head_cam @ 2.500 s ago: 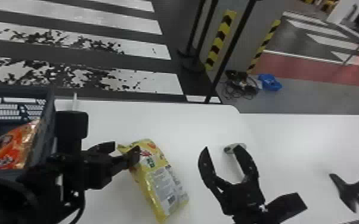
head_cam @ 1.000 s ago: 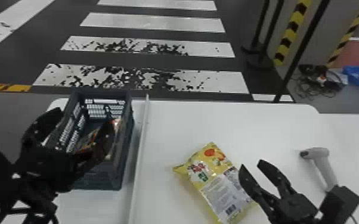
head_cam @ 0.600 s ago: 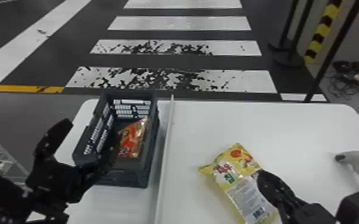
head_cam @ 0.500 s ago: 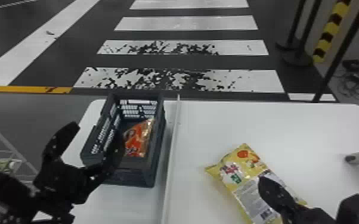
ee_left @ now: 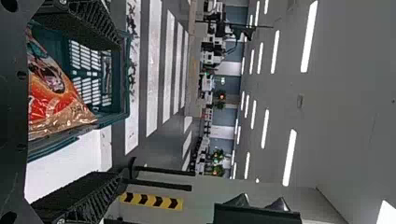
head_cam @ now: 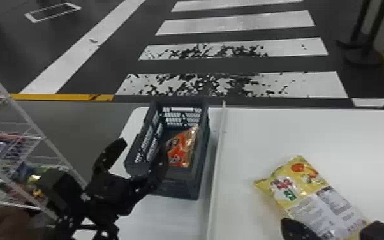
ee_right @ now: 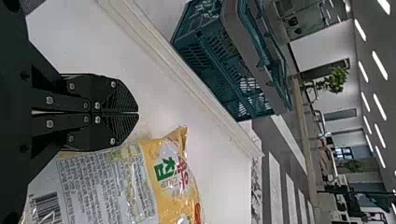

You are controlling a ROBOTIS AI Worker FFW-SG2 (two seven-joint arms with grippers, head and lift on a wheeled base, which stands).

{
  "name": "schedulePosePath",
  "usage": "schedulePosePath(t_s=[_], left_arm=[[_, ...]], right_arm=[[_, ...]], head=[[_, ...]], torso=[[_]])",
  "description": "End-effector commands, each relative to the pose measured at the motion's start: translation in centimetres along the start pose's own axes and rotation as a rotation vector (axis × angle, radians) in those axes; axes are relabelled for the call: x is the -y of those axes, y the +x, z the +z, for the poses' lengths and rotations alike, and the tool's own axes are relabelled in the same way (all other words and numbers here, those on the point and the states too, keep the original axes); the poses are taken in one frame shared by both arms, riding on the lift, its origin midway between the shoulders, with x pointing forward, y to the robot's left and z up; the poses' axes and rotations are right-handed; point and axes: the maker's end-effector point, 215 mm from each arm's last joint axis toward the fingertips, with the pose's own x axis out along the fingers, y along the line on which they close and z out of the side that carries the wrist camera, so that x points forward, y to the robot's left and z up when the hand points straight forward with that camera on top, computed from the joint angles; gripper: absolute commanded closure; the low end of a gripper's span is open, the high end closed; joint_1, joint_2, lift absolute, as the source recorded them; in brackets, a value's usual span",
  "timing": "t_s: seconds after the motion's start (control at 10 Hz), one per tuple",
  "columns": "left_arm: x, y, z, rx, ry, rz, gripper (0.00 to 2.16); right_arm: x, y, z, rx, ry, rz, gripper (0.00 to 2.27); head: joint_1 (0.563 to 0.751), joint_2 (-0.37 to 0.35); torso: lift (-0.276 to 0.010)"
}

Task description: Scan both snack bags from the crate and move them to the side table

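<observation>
The left gripper (head_cam: 142, 156) is open at the near end of the dark crate (head_cam: 194, 182), one finger overlapping its near left corner. Inside the crate lies a red-orange snack bag (head_cam: 181, 148). In the left wrist view the open left gripper (ee_left: 122, 111) has the red-orange bag (ee_left: 56, 98) beyond its fingers, nothing between them. A yellow snack bag (head_cam: 309, 194) lies flat on the white table, right of the divider. Over its near edge is the right gripper (head_cam: 295, 227). Seen from its wrist, the right gripper (ee_right: 138, 113) is shut and empty beside the yellow bag (ee_right: 173, 172).
A raised white strip (head_cam: 217, 166) runs between the crate and the yellow bag's white table (head_cam: 264, 137). A wire rack (head_cam: 41, 137) with packaged goods stands at the left, behind the left arm. Barrier posts (head_cam: 363, 54) stand on the floor at the far right.
The head view has swung left. My left gripper has left the yellow bag's upper-left end and come to the crate, open. My right gripper has gone from open to shut.
</observation>
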Motion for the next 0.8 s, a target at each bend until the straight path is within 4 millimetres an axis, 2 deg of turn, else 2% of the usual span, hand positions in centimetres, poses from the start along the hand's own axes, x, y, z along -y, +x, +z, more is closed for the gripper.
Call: schedulePosePath(t_s=[0.0,0.2,0.3,0.5,0.7], left_arm=[[0.0,0.0,-0.1,-0.003,-0.001,-0.001,0.03],[0.4,0.3,-0.5,-0.015,-0.007,-0.008,0.03],[0.8,0.6,-0.5,-0.013,-0.008,-0.017,0.03],[1.3,0.8,-0.8,-0.024,-0.006,-0.032,0.03],[1.2,0.8,-1.0,-0.032,-0.006,-0.037,0.03]], right_arm=[[-2.2,0.9,-0.3,-0.025,-0.01,0.04,2.02],[-4.1,2.3,0.3,-0.029,-0.034,0.063,2.02],[-4.3,3.3,0.4,-0.028,-0.036,0.058,2.02],[-4.0,5.0,1.5,-0.014,-0.043,0.035,2.02],[-2.3,6.9,2.5,-0.027,-0.049,0.003,2.01]], head=[[0.695,0.262],[0.695,0.296],[0.695,0.313],[0.695,0.323],[0.695,0.319]], torso=[[-0.095],[-0.095],[-0.095],[-0.095],[-0.095]])
